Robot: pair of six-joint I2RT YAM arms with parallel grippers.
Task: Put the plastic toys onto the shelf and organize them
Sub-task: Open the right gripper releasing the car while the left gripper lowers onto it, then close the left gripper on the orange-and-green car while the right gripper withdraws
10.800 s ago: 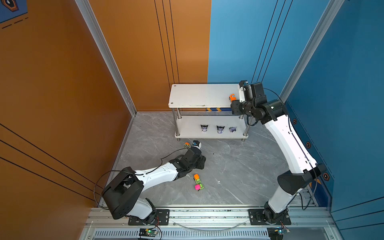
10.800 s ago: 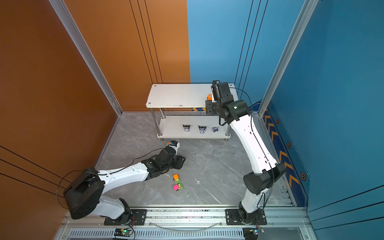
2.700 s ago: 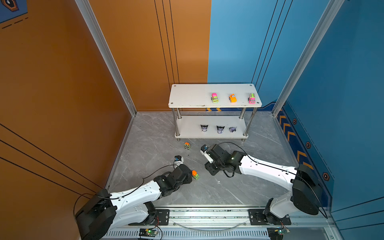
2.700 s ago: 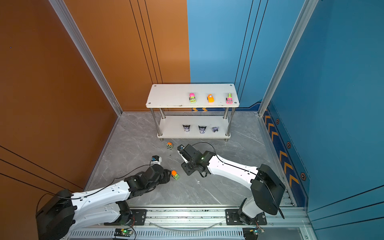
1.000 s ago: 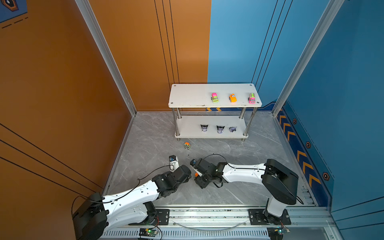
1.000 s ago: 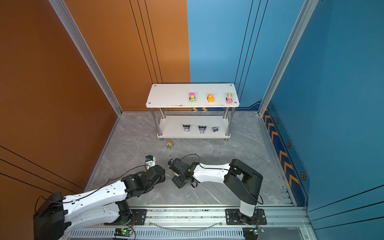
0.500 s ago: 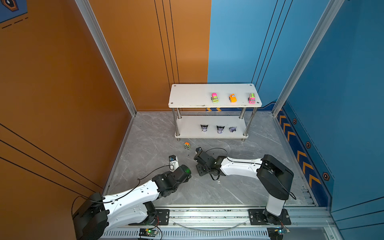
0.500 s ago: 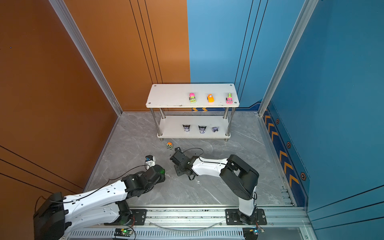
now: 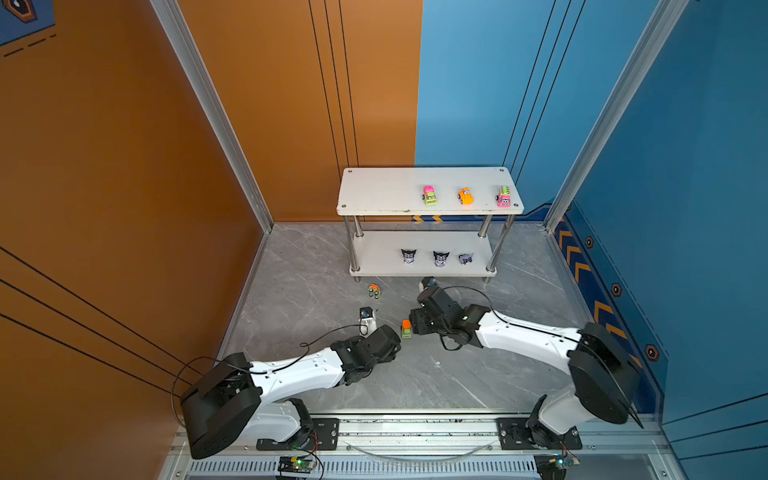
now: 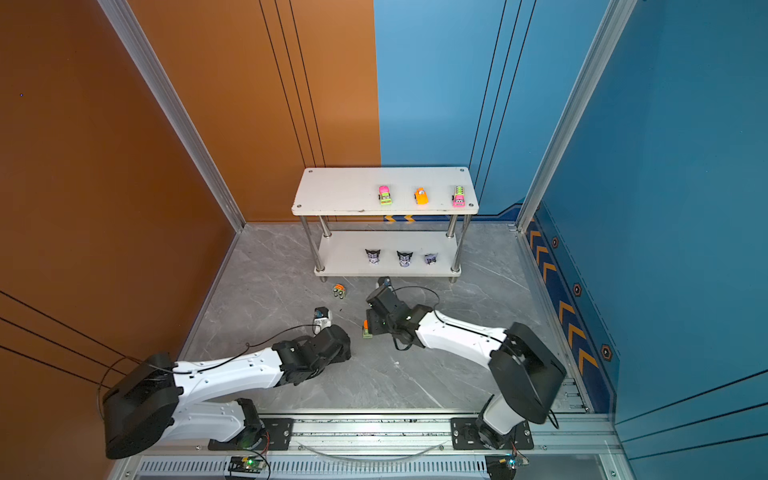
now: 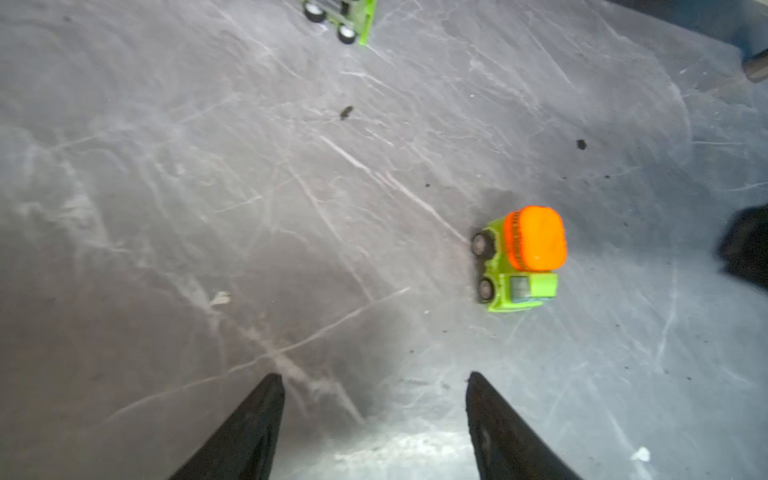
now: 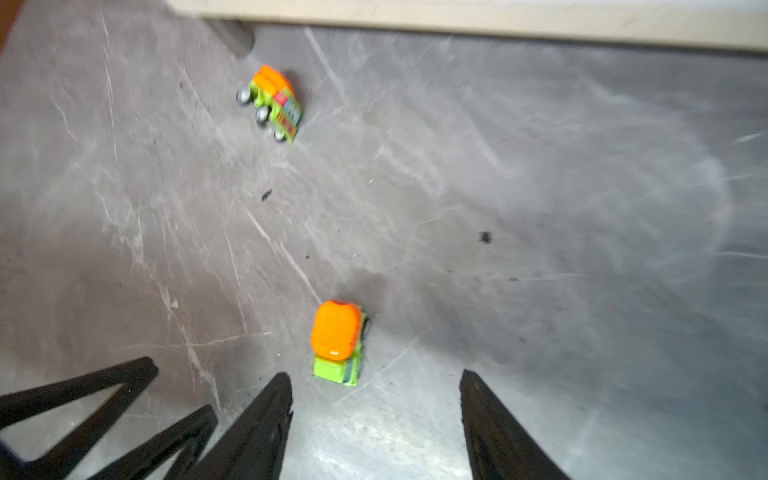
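Toy truck point(image 9: 406, 328) untouched, between left gripper point(image 11: 374, 395) and right gripper point(image 12: 376, 390)

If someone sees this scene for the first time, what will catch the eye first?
The white shelf at the back stands out: three neon cars line its top board, three black-and-lilac figurines the lower one. On the grey floor in front, the left gripper and the right gripper, both open, flank an orange-and-green car.
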